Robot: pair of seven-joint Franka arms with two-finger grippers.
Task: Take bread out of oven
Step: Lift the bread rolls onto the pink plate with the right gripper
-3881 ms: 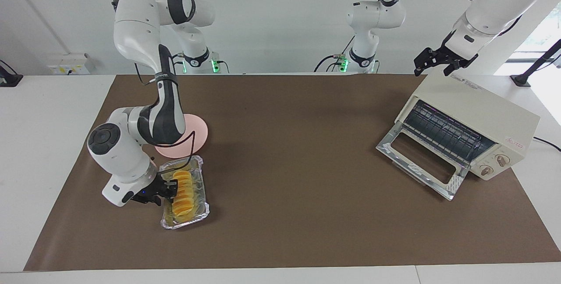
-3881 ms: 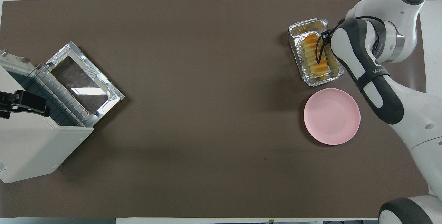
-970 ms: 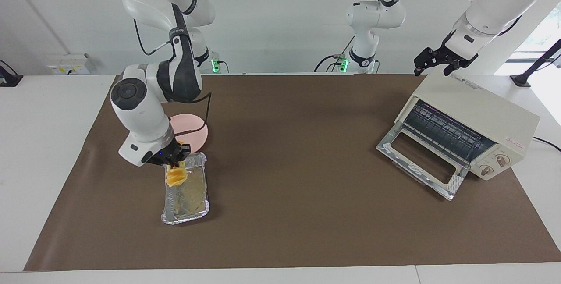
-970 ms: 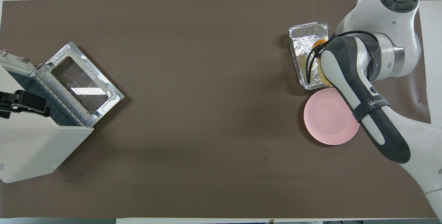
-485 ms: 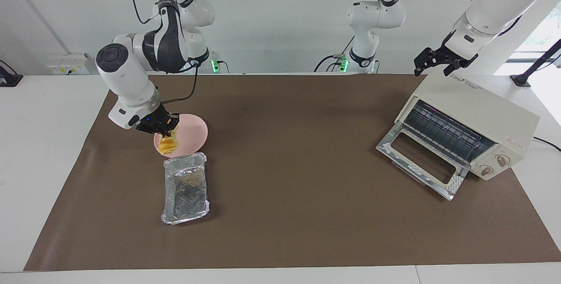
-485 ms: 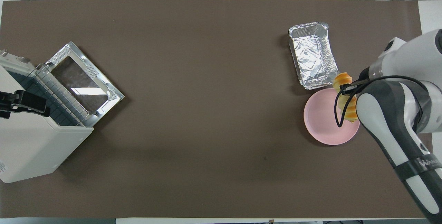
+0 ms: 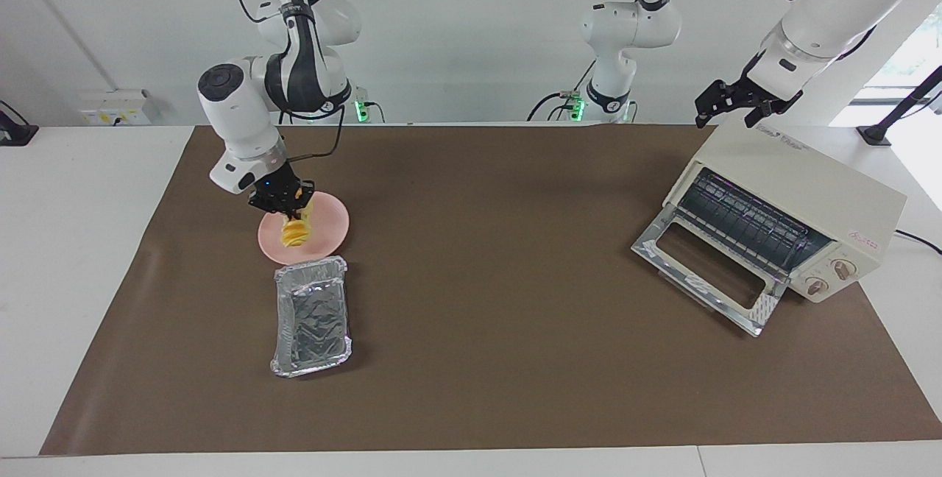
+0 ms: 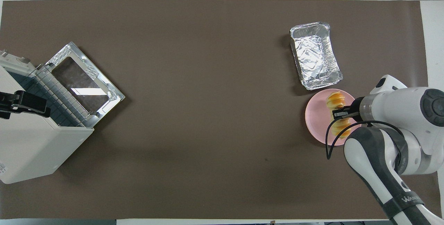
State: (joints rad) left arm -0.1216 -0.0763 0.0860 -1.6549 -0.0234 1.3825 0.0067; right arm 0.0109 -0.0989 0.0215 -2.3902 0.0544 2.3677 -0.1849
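Since half a second ago, the right pincer [image 7: 291,206] has carried the bread [image 7: 296,231] in from the plate's edge to over its middle. That pincer is clamped on the loaf's upper part, and the loaf hangs slantwise below it over the plate [image 7: 327,229]; whether its lower end touches the plate cannot be told. In the overhead view the right pincer [image 8: 341,114] crosses the bread [image 8: 335,100] at mid-length, with slices showing on both sides of it above the plate [image 8: 316,117].

Writing is scarce. The right arm's forearm carries a pale word near the overhead view's bottom edge, too partly seen to read. The oven [image 7: 802,190] bears small markings on its top and a red mark there near the knobs, both illegible.

A foil tray [image 7: 310,315] lies just beside the plate, farther from the robots. The oven stands well apart from the plate, at the left arm's end of the surface [image 7: 486,256], its door [image 7: 706,267] dropped open. The left pincer [image 7: 730,105] waits over the oven's top, fingers apart.
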